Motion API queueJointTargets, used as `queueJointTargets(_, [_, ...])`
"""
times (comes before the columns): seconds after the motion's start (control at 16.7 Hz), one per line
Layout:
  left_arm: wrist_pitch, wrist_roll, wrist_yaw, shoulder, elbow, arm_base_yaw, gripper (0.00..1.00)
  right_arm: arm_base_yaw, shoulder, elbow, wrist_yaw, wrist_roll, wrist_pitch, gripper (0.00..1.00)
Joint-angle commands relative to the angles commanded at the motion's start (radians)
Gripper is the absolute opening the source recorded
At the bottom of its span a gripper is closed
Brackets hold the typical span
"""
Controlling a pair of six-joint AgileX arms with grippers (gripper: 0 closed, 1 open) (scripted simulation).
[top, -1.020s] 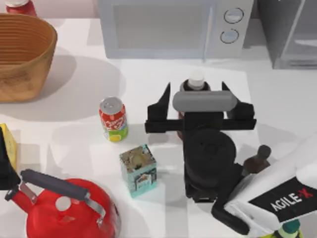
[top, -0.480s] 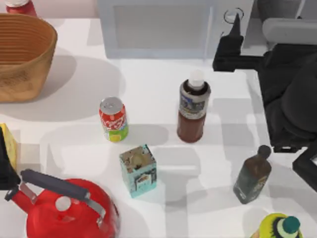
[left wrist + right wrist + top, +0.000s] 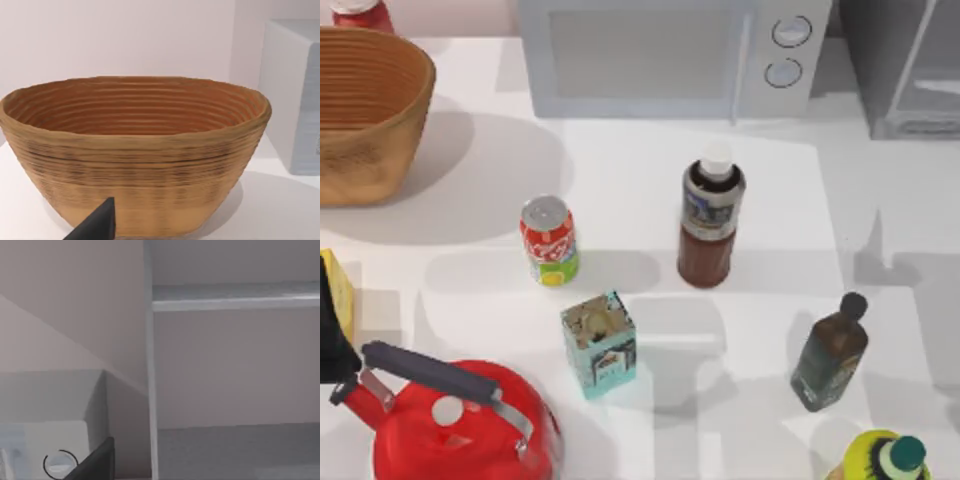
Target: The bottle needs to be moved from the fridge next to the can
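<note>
Worktop: white surface carrying everything below.
Fridge: large grey boxy appliance at the top view's far right corner, pale silver-framed door. The right wrist view looks at its frame and a shelf inside, with nothing standing on the part you can see.
Microwave: white, two round dials, at the back just left of the fridge.
Basket: woven tan bowl at the far left; the left wrist view faces it closely.
Kettle: red, grey handle, near left corner.
Bottle: tall plastic, white cap, grey-blue label, dark reddish-brown contents. It stands upright on the open worktop, out of the fridge, near the can on its right with a clear gap between them.
Dark bottle: green-brown, black round stopper, nearer right.
Carton: teal square box, in front of the can and bottle.
Can: small red soda can, silver top, yellow-green patch near the base, upright.
Right fingers: one dark tip shows by the fridge; you cannot tell whether they are apart or together.
Left fingers: one dark tip by the basket; likewise cannot tell.
Step in hand: judged as placement done, arm clearing off. Keep your right arm high and away from the bottle so nothing topples it.
</note>
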Motion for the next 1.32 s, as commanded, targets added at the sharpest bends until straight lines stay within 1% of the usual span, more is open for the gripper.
queueJointTargets(0.3, [0.000,0.000,0.000,0.000,0.000,0.000,1.00,-0.189,-0.445,-0.196,-0.210,0.002,-0.311,1.00])
queueJointTargets(0.54, [0.000,0.000,0.000,0.000,0.000,0.000,1.00,-0.266,-0.632,-0.288,-0.316,0.005,-0.462,1.00])
queueJointTargets(0.66, [0.000,0.000,0.000,0.000,0.000,0.000,1.00,-0.278,-0.662,-0.303,-0.336,0.006,-0.489,1.00])
queueJointTargets(1.02, [0.000,0.000,0.000,0.000,0.000,0.000,1.00,-0.276,-0.669,-0.292,-0.333,0.005,-0.499,1.00])
queueJointTargets(1.14, [0.000,0.000,0.000,0.000,0.000,0.000,1.00,-0.277,-0.708,-0.259,-0.332,0.005,-0.553,1.00])
queueJointTargets(1.32, [0.000,0.000,0.000,0.000,0.000,0.000,1.00,-0.278,-0.808,-0.177,-0.332,0.004,-0.711,1.00])
